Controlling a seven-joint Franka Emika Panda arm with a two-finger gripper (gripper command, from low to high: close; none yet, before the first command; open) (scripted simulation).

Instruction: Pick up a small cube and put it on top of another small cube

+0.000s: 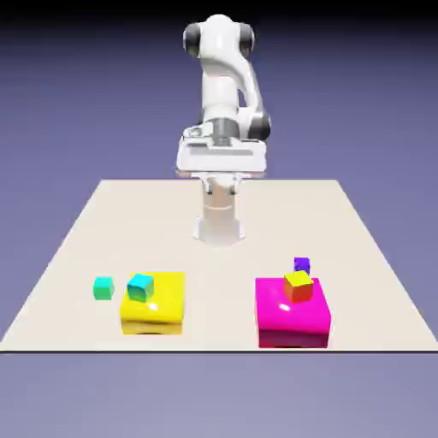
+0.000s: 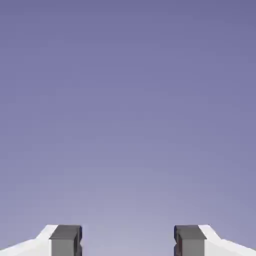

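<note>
In the exterior view, the arm is seen raised above its base, with its upper part held high and its wide white hand carried in front of the column, well above the table. The gripper is seen at the hand's lower edge, its two fingers set apart, and nothing is held between them. The small purple cube is placed on the table toward the exterior view's right, just beyond the magenta block and partly hidden by the orange-and-yellow cube, which is seen over that block's far part. Toward the exterior view's left, a cyan cube is seen over the yellow block, and a green-cyan cube is set on the table beside that block.

In the hand view, only the blue-violet backdrop is faced by the camera, so the hand is tilted away from the tabletop. The fingertips are shown at the bottom edge, widely parted, with only backdrop framed between them.
</note>
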